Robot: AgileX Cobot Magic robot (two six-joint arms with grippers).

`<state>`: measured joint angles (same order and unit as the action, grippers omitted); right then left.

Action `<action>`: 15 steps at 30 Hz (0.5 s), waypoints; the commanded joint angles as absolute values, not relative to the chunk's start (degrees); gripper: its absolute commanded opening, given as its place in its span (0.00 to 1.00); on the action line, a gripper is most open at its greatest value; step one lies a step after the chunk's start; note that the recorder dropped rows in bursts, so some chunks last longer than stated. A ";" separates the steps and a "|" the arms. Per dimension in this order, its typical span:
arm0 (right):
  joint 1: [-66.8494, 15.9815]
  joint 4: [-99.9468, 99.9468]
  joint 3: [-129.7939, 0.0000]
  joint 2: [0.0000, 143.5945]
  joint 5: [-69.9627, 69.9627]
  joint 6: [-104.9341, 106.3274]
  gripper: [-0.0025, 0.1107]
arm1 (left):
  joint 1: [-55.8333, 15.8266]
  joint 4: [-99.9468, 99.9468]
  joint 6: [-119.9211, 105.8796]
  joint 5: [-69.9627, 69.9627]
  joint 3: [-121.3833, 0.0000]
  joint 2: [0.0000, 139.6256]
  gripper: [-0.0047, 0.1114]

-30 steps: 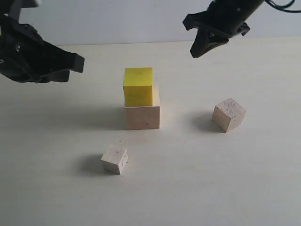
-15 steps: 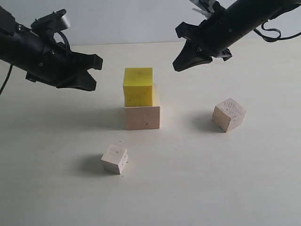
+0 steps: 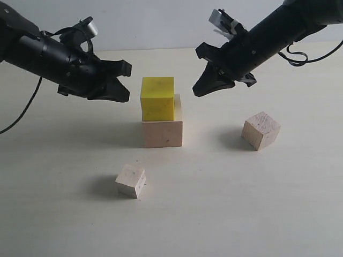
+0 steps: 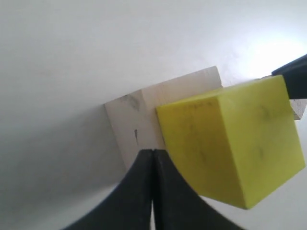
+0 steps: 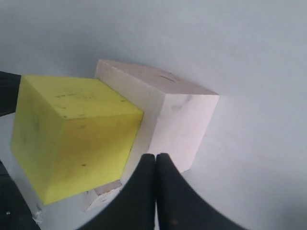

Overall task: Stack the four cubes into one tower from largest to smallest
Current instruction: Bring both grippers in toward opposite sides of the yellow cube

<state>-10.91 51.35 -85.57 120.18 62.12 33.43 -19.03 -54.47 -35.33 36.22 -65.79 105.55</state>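
The yellow cube point(image 3: 157, 98) sits on the large wooden cube point(image 3: 162, 133) on the surface point(image 3: 268, 214). The left gripper point(image 3: 121, 88) and right gripper point(image 3: 205, 81) hover either side of it, not touching. The small wooden cube point(image 3: 131, 180) and medium wooden cube point(image 3: 260, 130) lie apart.

Second-largest cube point(image 3: 157, 99) sits atop largest cube point(image 3: 162, 134).

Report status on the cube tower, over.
Left pincer shut, right pincer shut, both empty. Yellow cube on large wooden cube; medium cube and small cube loose on table. Nothing blocking them.
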 commanded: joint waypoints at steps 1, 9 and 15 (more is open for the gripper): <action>-10.69 52.68 -85.42 120.21 62.02 34.70 0.02 | -18.99 -56.80 -37.34 37.80 -66.27 106.22 0.04; -10.69 52.68 -85.42 120.21 62.12 34.70 0.02 | -18.99 -61.60 -41.59 40.32 -66.27 106.95 0.04; -10.69 52.68 -85.42 120.21 62.12 34.70 0.02 | -18.99 -62.02 -41.96 42.33 -66.27 107.08 0.04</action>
